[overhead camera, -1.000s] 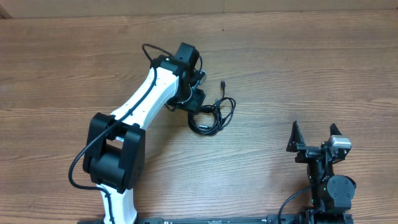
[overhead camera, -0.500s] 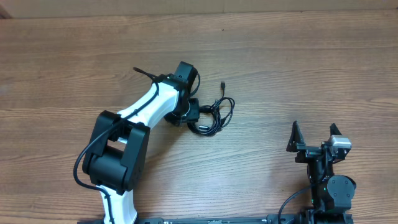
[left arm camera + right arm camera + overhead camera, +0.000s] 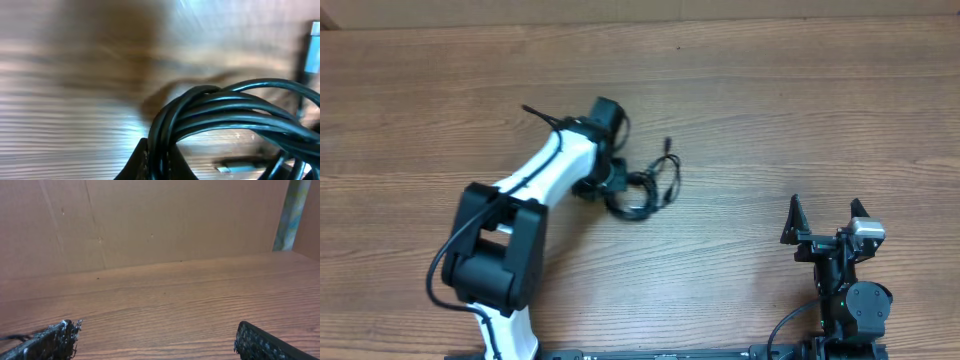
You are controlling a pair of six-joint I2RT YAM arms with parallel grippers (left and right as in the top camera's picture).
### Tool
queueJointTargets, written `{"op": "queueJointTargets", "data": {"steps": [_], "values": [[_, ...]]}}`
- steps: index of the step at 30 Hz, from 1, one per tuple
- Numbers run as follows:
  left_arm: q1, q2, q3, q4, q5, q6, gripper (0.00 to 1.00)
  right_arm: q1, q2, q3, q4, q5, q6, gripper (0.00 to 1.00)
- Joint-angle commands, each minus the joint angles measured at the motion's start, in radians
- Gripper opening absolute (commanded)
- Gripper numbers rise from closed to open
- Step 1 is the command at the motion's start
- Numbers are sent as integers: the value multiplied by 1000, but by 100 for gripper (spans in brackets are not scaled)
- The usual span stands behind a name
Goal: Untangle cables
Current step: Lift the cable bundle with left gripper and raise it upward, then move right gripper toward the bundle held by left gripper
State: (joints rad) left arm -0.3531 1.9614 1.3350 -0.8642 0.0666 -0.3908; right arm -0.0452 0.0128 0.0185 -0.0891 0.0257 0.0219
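Note:
The cables (image 3: 645,187) are thin black cords knotted into one small bundle near the table's middle, with a plug end (image 3: 667,146) sticking up and away. My left gripper (image 3: 616,182) is shut on the bundle's left side. In the left wrist view the cables (image 3: 225,112) loop out to the right from between my closed fingers (image 3: 137,160), and a small plug (image 3: 235,164) lies beside them. My right gripper (image 3: 825,218) rests at the near right edge, open and far from the cables. Its fingertips (image 3: 55,337) stand wide apart with only bare wood between them.
The wooden table (image 3: 800,110) stretches around the bundle. A brown cardboard wall (image 3: 150,220) stands at the table's far edge. The left arm's white link (image 3: 535,175) and black base joint (image 3: 495,255) cross the table's left half.
My left gripper has closed on the cable bundle and pulled it a little to the left. The right arm has not moved.

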Motion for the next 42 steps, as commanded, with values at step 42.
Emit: {"op": "queueJointTargets", "data": {"steps": [42], "values": [[34,-453,196,-309,164,298,4,32,498,435,8,-919,1083,100]]}}
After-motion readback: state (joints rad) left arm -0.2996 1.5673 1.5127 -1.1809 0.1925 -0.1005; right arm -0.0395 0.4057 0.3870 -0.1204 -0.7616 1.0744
